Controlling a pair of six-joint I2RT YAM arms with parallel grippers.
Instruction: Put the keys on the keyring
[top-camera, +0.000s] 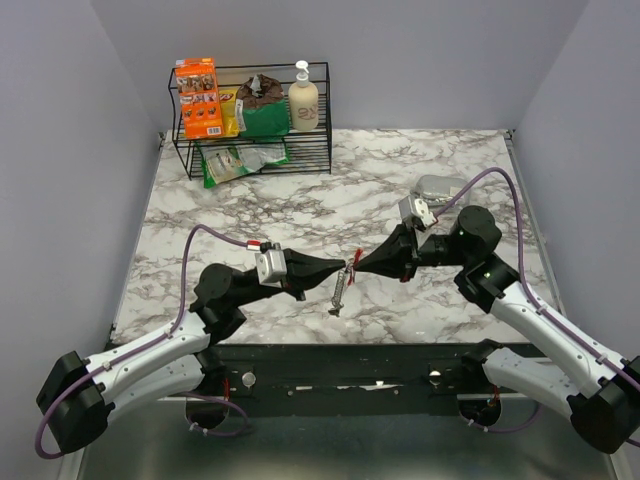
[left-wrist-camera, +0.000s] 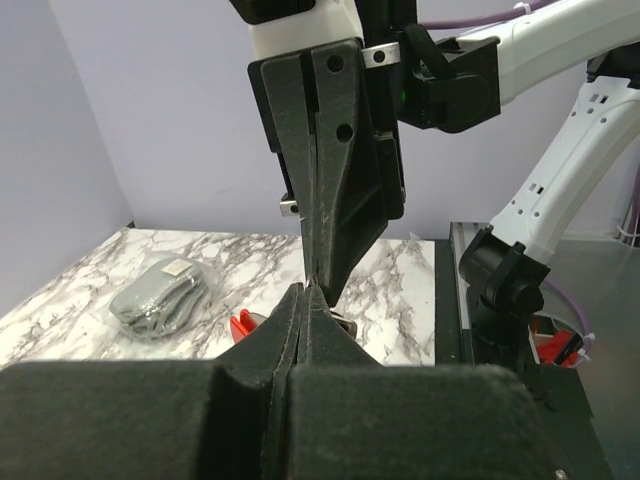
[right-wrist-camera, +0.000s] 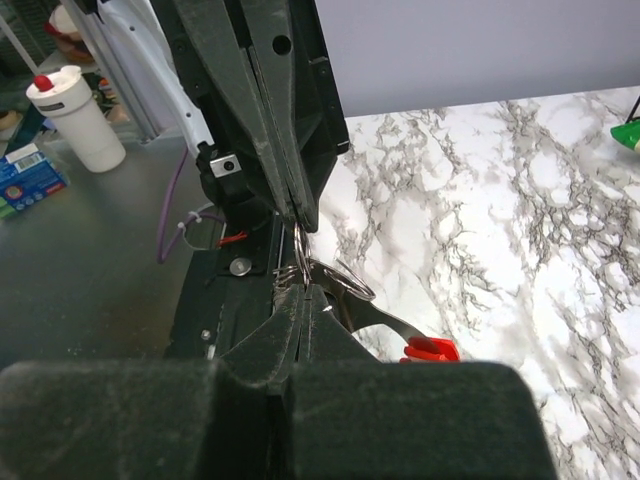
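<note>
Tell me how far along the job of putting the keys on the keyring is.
Done: the keyring is picked up and hangs between the two arms. In hand: the left gripper and the right gripper are shut tip to tip, apparently both pinching at its wire loop. Left: red-headed keys show at the loop, but the threading seems not yet done.

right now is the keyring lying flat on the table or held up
Held up: the keyring dangles where the shut left gripper and right gripper meet tip to tip.
</note>
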